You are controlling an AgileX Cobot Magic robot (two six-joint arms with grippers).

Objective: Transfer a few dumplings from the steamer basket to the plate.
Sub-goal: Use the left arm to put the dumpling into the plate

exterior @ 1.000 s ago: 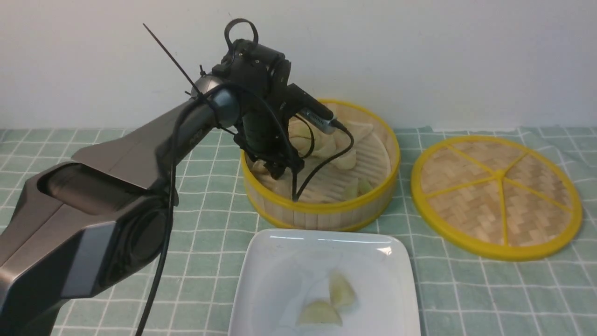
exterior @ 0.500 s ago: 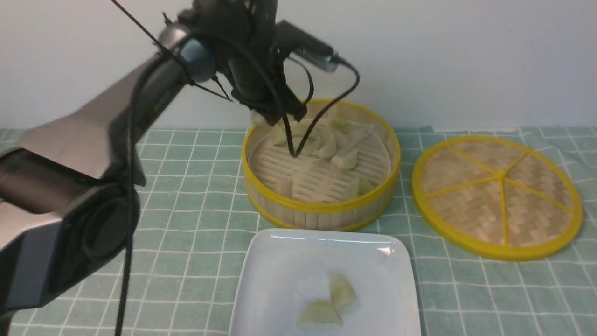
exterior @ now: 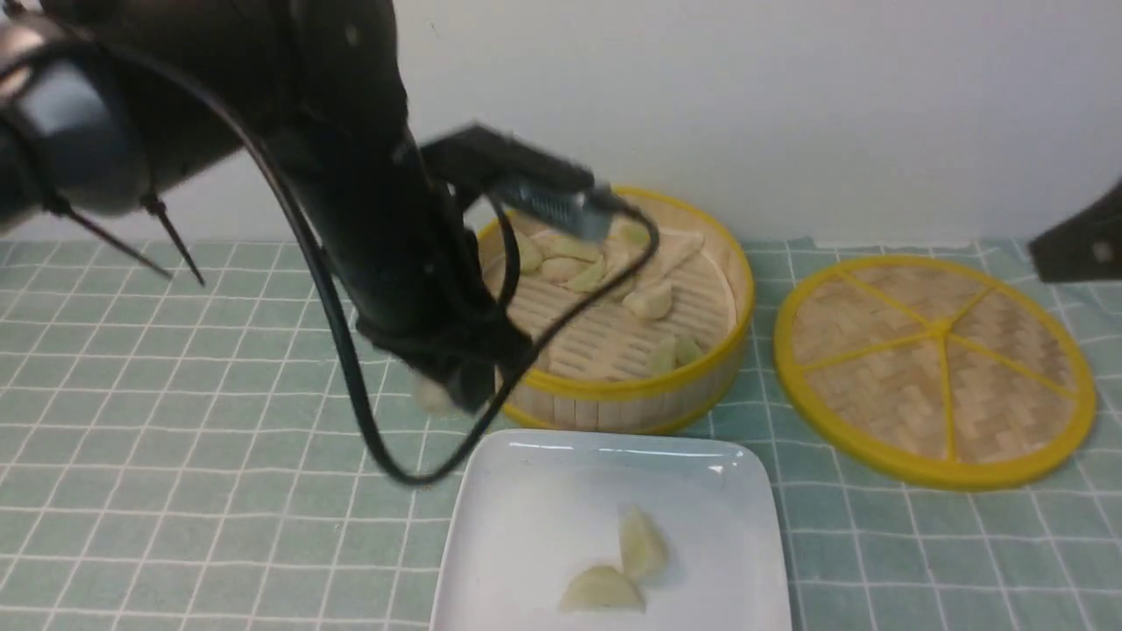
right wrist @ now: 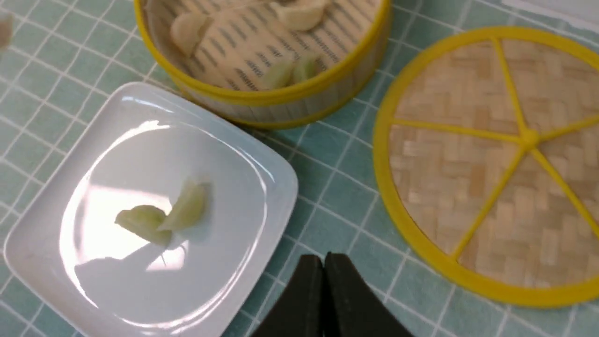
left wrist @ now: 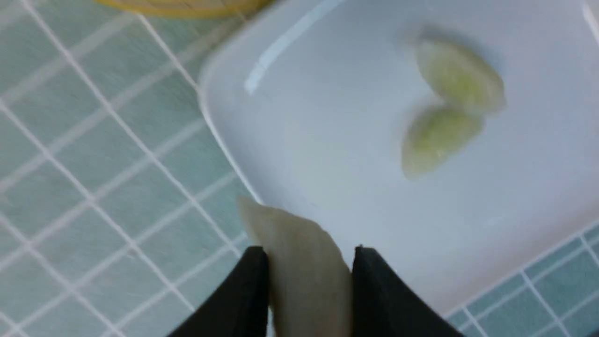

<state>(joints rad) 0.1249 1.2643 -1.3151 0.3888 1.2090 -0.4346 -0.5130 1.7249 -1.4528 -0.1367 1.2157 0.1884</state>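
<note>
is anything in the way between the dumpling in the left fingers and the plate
Nothing visible. The left gripper holds the dumpling by the plate's far left corner, above the cloth. The two dumplings on the plate lie toward its near middle, leaving bare plate between.

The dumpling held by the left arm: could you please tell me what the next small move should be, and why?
Probably carry it a little farther in over the plate before opening. The left gripper has its jaws shut on the held dumpling, which in the left wrist view hangs just at the plate's rim, by the checked cloth; two dumplings already lie farther in.
</note>
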